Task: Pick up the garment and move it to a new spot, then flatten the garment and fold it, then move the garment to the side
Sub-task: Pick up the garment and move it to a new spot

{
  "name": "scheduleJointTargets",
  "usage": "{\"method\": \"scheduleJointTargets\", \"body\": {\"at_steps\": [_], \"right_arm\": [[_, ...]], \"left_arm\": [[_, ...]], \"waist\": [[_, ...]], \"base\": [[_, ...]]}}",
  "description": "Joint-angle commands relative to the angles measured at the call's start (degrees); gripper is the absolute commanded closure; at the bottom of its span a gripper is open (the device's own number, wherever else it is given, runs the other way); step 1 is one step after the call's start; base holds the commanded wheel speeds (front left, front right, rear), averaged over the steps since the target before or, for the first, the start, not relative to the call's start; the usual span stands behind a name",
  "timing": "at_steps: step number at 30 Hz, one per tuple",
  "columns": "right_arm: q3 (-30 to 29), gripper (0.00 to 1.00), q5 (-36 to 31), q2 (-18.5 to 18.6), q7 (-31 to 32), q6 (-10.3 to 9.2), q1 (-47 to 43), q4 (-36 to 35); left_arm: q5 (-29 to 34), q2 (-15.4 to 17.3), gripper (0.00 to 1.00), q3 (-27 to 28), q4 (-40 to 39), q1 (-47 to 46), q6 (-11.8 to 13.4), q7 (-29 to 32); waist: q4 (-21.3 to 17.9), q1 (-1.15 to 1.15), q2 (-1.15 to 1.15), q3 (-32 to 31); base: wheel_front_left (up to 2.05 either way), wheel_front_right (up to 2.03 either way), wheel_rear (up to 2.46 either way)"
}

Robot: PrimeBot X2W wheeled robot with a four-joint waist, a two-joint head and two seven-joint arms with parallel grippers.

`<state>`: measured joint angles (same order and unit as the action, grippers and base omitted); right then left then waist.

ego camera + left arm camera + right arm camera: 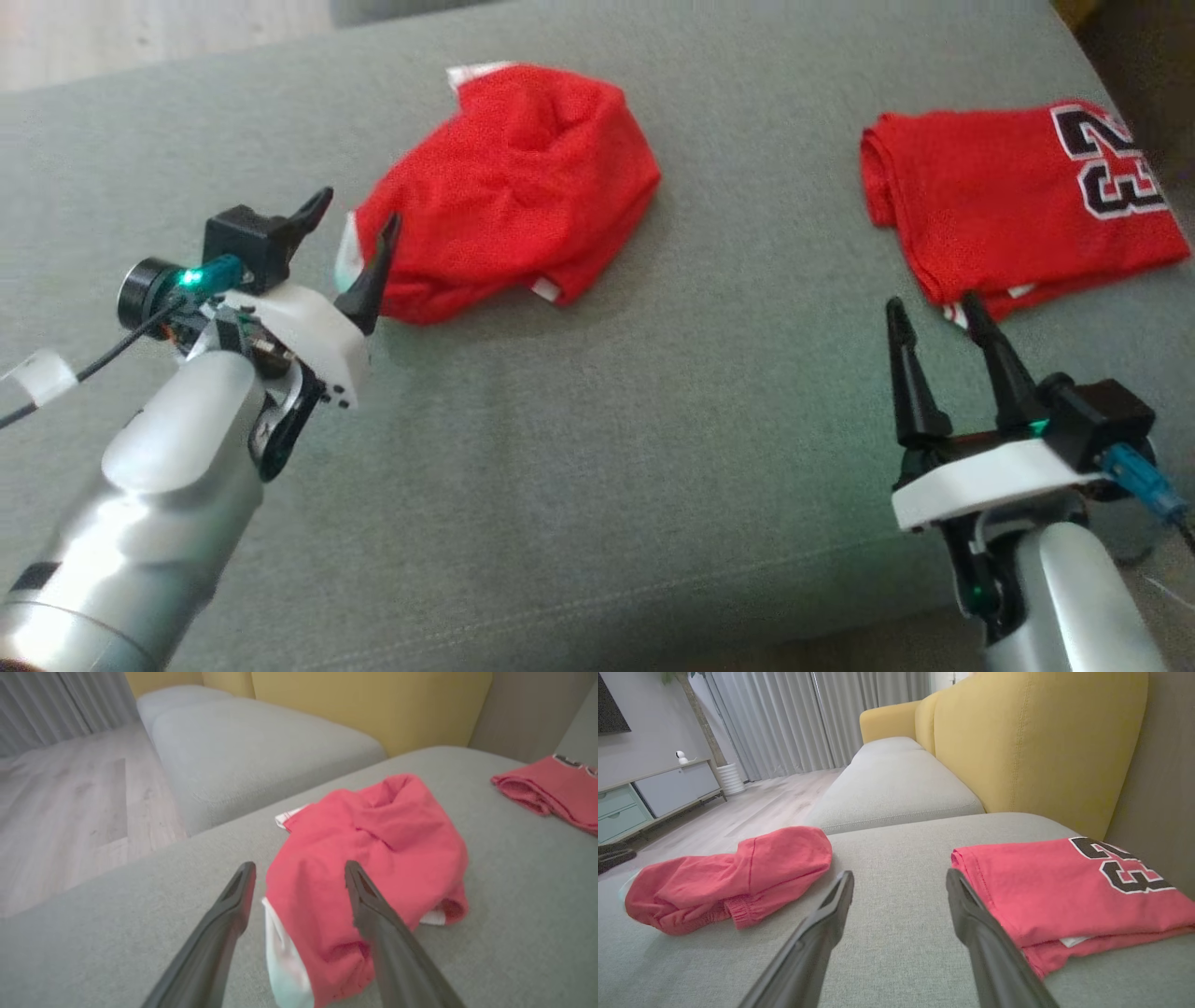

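Two red garments on the grey sofa seat (597,448) for us here: a crumpled garment (509,187) heaped left of centre, and a folded jersey (1018,201) with a black number lying flat, well apart on the right. Our left gripper (357,207) sits right at the heap's near edge, fingers (233,905) spread wide and holding nothing. In the left wrist view the white trim (282,961) lies in the gap between them, though we can't tell whether either finger touches the cloth. Our right gripper (933,301) is spread wide too, empty, just short of the folded jersey's near corner. Here's how we'd call it: the heap is down at its spot and flattening is the step in hand, not yet begun. The next move calls for both grippers on that heap, each pinching an edge, then drawing apart to spread it smooth before any fold
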<state>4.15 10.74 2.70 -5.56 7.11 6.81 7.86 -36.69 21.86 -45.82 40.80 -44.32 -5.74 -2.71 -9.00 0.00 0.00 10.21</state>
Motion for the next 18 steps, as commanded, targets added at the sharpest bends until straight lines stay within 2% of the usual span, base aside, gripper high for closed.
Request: {"method": "scheduleJointTargets", "body": {"at_steps": [1, 10, 16, 18], "right_arm": [[0.61, 0.0, -0.56, 0.18, -0.24, 0.37, 1.45, -1.63], [-2.56, 0.0, -1.33, 0.18, 0.9, 0.37, -2.5, -0.34], [-2.64, 0.0, -0.19, 0.18, 0.59, 0.37, -5.46, 0.66], [-2.08, 0.0, 0.26, 0.18, 0.02, 0.37, -6.58, 1.31]], "left_arm": [[-0.52, 1.39, 0.0, 3.12, -1.05, -2.58, 0.63, -1.46], [-4.52, -2.48, 0.0, 6.2, -3.51, 5.2, 4.64, -8.63], [-5.77, -3.4, 0.0, 7.1, -8.23, 13.93, 9.05, -10.62], [-7.65, -3.79, 0.0, 8.96, -11.12, 18.67, 11.47, -11.24]], "waist": [[2.09, 0.0, 0.0, -2.45], [9.62, 0.0, 0.0, -11.47], [13.35, 0.0, 0.0, -14.04], [14.28, 0.0, 0.0, -14.82]], "base": [[0.0, 0.0, 0.0], [0.0, 0.0, 0.0], [0.0, 0.0, 0.0], [0.0, 0.0, 0.0]]}}
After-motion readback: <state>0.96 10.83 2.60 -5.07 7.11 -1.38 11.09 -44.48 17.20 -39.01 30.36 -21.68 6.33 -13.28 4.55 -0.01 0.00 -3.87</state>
